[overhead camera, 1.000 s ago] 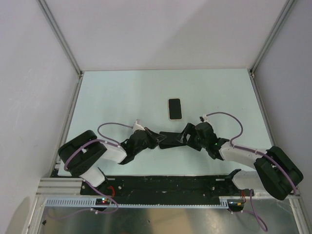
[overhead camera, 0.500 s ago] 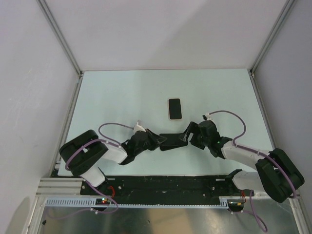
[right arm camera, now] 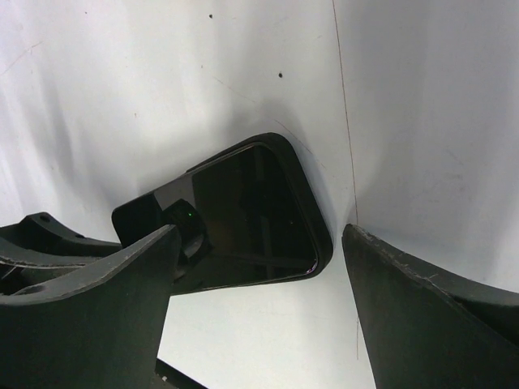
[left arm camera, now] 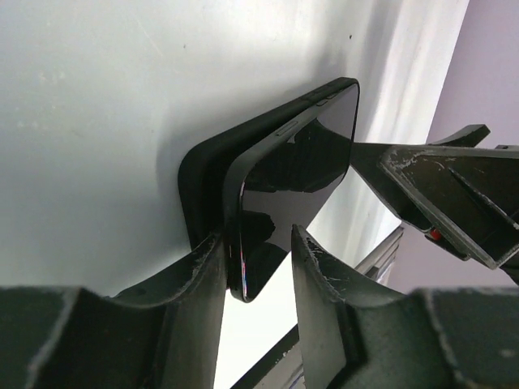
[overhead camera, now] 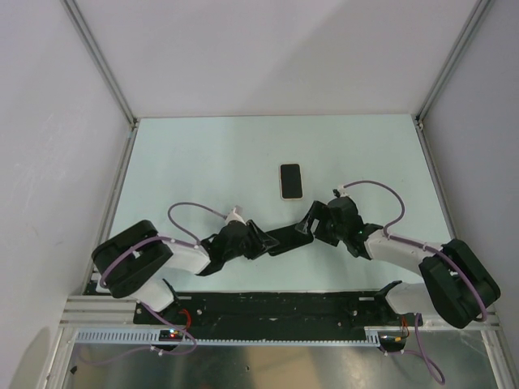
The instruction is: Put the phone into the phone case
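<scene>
Glossy black phone (left arm camera: 300, 162) is sitting screen-out against the matte black phone case (left arm camera: 199, 186). Can't tell if it's fully seated, but along one long side the phone's edge stands proud of the case's rim. The pair sits in the middle between the two arms, resting on the pale green desk (overhead camera: 203, 162), and looks slanted from the top view. Left pincer (left arm camera: 256, 235) is partly open around one short end, with one finger on the case's back and the other just off the screen. Right pincer (right arm camera: 259, 233) is spread wide around the opposite end – one finger overlaps the phone's corner, the other hangs clear off to the side. Farther back on the desk lies a second phone with a pinkish-white rim (overhead camera: 290, 181), flat and apart from both pincers.
</scene>
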{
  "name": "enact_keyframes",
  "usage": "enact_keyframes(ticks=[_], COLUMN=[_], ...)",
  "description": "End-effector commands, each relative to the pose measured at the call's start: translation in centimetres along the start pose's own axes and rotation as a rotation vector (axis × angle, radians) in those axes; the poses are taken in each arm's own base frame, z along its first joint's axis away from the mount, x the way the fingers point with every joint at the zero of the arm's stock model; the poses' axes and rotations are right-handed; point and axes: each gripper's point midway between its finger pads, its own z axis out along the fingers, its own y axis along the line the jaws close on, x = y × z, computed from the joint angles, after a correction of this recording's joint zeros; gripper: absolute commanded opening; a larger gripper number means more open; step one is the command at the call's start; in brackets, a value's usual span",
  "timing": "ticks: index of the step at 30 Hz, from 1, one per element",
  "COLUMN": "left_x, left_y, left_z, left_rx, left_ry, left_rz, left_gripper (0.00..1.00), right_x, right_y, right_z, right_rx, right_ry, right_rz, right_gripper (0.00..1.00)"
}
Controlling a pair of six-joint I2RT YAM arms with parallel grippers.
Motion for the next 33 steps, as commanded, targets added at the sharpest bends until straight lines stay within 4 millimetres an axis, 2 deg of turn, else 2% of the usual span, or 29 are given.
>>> enact_keyframes(ticks=[1,16,25,33], left_x=[1.2,-0.4,-1.1,-1.7], left_y=[4.2,3.2,0.9,1.5], left_z=[-1.1,-3.1,-4.0,-5.3], left_rx=[-0.149,-0.189,-0.169,-0.225], left_ry=[0.047,-0.001,-0.006,-0.025], left_rz=[0.085,0.173,0.231,0.263], left_gripper=[0.43,0.48,0.48,0.52], right_x=[-1.2,-2.6,-1.1,0.2], right_y=[1.4,0.7,1.6,1.6], right_z=[0.2,0.7,2.1,2.6], right_rx=[-0.034,0.006,-0.023,-0.023], right_ry=[-0.023,-0.032,0.057,0.092], right_rz=[-0.020,-0.073,-0.117,-0.133], right_gripper=[0.86,0.75,0.69,0.67])
